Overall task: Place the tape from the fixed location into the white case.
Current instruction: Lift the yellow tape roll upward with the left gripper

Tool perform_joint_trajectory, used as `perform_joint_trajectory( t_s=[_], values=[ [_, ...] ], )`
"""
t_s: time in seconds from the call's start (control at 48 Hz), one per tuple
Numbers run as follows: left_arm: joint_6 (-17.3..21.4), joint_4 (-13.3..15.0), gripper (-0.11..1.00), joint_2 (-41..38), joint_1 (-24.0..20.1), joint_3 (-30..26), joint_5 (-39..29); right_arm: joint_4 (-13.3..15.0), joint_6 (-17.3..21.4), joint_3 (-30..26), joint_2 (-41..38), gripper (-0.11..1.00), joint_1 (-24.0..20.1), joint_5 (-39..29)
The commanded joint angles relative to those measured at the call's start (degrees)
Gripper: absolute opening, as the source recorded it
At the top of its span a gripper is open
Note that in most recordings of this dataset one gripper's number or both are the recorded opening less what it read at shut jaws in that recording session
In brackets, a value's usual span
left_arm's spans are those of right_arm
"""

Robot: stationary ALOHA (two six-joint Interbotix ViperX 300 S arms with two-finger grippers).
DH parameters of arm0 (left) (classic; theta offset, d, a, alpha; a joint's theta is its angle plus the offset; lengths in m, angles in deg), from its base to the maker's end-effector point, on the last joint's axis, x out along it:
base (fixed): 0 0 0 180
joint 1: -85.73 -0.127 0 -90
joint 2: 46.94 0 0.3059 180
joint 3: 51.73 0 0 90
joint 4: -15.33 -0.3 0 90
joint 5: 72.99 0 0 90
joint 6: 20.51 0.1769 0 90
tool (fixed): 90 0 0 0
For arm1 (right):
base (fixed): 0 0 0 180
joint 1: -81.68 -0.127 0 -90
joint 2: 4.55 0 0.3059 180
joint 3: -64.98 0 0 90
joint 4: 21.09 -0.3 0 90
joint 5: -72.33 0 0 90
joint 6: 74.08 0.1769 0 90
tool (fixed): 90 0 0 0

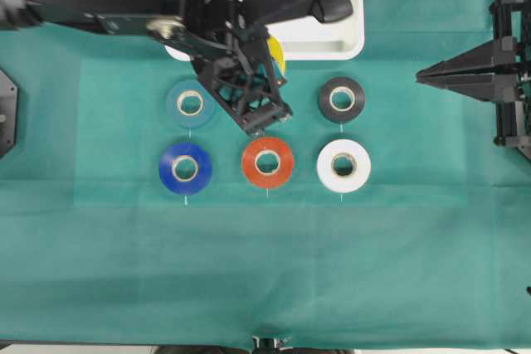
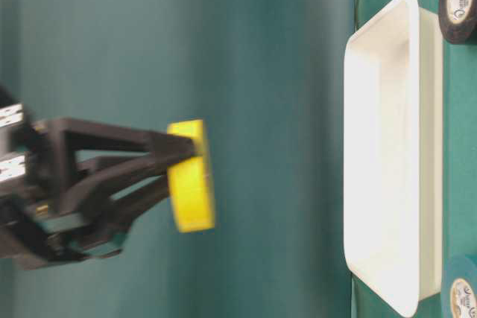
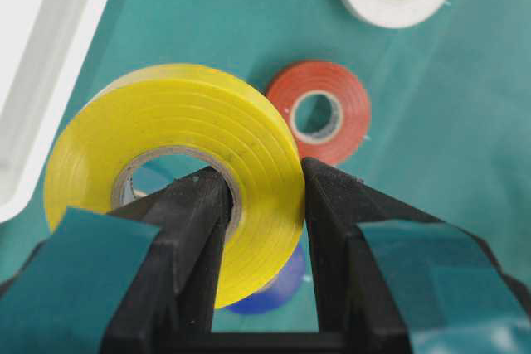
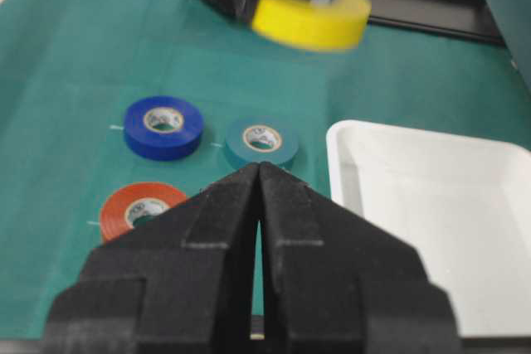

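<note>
Yellow tape up off the cloth, pinched in the left gripper, short of the tray.

Closest in the left wrist view, the left gripper (image 3: 264, 205) has its two black fingers clamped on the bright yellow roll of tape with a pale cardboard core (image 3: 178, 151), one finger through the core and one on the outer face. The roll hangs clear above the green cloth (image 1: 265, 271). Below it lie the orange-red tape roll (image 1: 267, 162) and the dark blue tape roll (image 1: 185, 168); further out sit the white tape roll (image 1: 343, 165), the teal tape roll (image 1: 190, 103) and the black tape roll (image 1: 341, 99). At the far edge rests the large shallow white rectangular plastic tray (image 1: 353, 39), with the tape near it, not inside. Off to the side, the right gripper (image 4: 259, 173) hovers, jaws pressed together on nothing.
</note>
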State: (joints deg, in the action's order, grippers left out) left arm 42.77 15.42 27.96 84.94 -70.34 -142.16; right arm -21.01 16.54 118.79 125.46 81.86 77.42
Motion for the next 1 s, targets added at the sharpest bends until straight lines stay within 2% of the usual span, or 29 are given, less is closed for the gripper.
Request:
perform_joint_trajectory(
  t_s=[0.0, 0.979],
  values=[
    [0.0, -0.2, 0.24, 2.5, 0.2, -1.8, -0.9, -0.1, 0.1, -1.4, -0.2, 0.00, 0.0, 0.3],
    [0.0, -0.3, 0.24, 2.5, 0.2, -2.1, -1.7, -0.1, 0.1, -1.4, -0.2, 0.00, 0.0, 0.2]
  ],
)
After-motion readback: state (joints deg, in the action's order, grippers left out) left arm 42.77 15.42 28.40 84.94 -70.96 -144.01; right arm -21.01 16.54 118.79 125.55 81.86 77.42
